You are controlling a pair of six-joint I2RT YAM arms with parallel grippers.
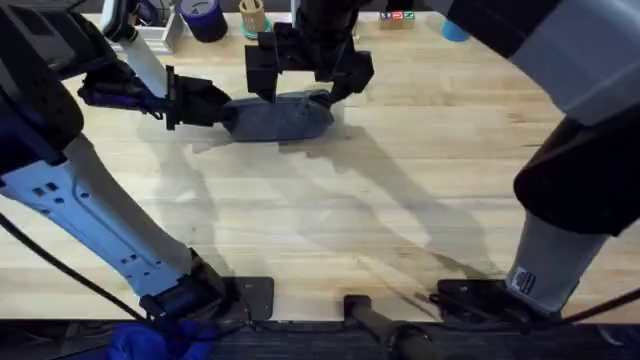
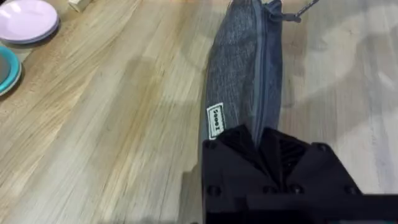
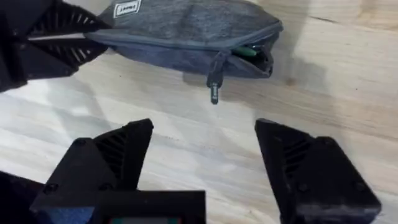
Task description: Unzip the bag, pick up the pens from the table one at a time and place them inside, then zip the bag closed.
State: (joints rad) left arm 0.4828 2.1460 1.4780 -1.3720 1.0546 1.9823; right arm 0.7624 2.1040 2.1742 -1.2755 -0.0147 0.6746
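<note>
The blue-grey bag point(image 1: 282, 119) is held up off the table point(image 1: 330, 220) at the far middle. My left gripper point(image 1: 218, 106) is shut on the bag's left end; in the left wrist view the fabric point(image 2: 239, 68) runs away from my clamped fingers point(image 2: 245, 140). My right gripper point(image 3: 202, 127) hovers open just above the bag point(image 3: 186, 28), and it sits over the bag's far right side in the overhead view point(image 1: 305, 85). The zipper pull point(image 3: 214, 84) hangs near the right end beside a small gap. A green pen point(image 3: 252, 52) shows inside that gap. The black pen is hidden.
A dark-blue cup point(image 1: 205, 18) and a wooden holder point(image 1: 253, 18) stand at the far edge behind the bag. A pink plate point(image 2: 26, 18) and a teal plate point(image 2: 6, 68) lie off to one side. Bare table stretches in front of the bag.
</note>
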